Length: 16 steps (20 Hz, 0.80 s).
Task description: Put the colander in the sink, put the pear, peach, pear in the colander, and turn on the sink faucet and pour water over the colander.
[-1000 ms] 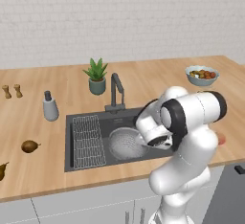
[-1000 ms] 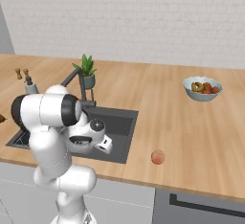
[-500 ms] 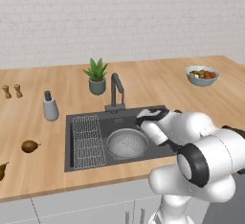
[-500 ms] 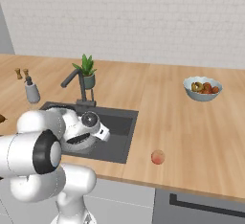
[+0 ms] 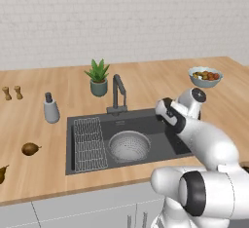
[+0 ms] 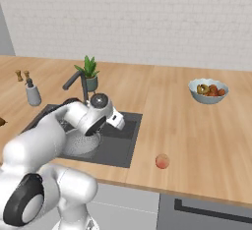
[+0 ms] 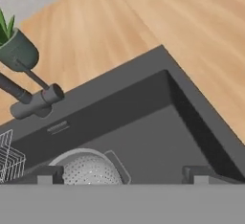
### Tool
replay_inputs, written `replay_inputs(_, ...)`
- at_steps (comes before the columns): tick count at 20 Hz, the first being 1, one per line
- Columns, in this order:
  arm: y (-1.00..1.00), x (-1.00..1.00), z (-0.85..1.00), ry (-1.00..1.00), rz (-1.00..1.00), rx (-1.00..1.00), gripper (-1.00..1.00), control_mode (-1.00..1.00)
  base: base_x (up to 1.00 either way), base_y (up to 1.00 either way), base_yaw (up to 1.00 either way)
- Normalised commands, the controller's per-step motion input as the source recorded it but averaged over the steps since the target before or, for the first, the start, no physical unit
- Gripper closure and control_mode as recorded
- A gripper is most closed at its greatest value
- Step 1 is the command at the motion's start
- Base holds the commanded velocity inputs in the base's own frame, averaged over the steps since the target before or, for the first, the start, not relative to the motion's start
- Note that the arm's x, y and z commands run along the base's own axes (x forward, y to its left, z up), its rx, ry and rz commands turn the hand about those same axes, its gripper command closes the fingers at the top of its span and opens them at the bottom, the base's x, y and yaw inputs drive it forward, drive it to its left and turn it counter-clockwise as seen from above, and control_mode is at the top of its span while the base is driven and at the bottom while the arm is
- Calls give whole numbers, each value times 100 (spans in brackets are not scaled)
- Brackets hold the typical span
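1. My gripper stands wide open and holds nothing; in the hand view its two fingertips rise well apart at the bottom edge, over the sink floor.
2. The sink is a dark-grey basin set into the wooden desk. My hand hangs above its right half.
3. The colander sits upright on the sink floor, near the middle of the basin. No fruit lies in it. In the hand view its perforated rim shows between my fingertips, nearer the left one.
4. A wire rack lies in the left part of the sink, just beside the colander.
5. The sink faucet stands at the back edge of the sink, its spout reaching over the basin. I see no water running.
6. The peach lies on the desk to the right of the sink's front-right corner, near the desk's front edge.
7. One pear lies on the desk left of the sink; a second pear shows partly at the picture's left edge.
8. A potted plant stands behind the faucet, a pale-grey dispenser bottle left of the sink, and a pale-blue bowl of fruit far right.
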Motion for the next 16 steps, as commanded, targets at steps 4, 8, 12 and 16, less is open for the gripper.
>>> replay_inputs(4, -80, -30, 73, 20, -1, 0, -100, -100, 0, 0, 0)
replay_inputs(8, -91, -46, 3, 20, 0, 0, -100, -100, 0, 0, 0)
replay_inputs(12, -94, -49, -12, 14, 0, -1, -100, -100, 0, 0, 0)
replay_inputs(16, -68, -56, -28, 7, 0, -4, -100, -100, 0, 0, 0)
